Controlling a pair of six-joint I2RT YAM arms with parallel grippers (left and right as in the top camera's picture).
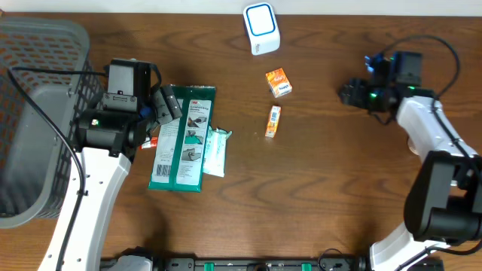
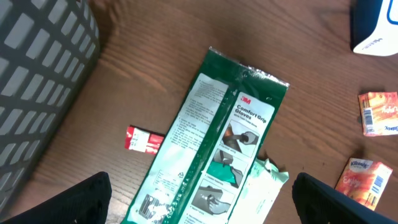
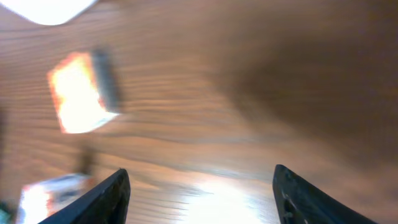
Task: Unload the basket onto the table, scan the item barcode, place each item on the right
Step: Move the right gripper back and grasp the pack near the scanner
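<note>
At 9 o'clock on the brown wooden surface [image 1: 339, 188], the left tool [image 1: 169, 105] hangs spread over the 3M gloves pack [image 1: 184, 135].
The upper orange carton looks next for the barcode scanner [image 1: 261, 28] at 12 o'clock. Pinch its sides, leaving the barcode uncovered and facing the scanner. The right tool [image 3: 200, 193], at 3 o'clock, is spread and empty. An orange carton [image 1: 279, 82] and an orange Kleenex pack [image 1: 273, 120] lie mid-surface, and a grey basket [image 1: 38, 113] stands at 9 o'clock. Of the room, only a pale strip shows.
</note>
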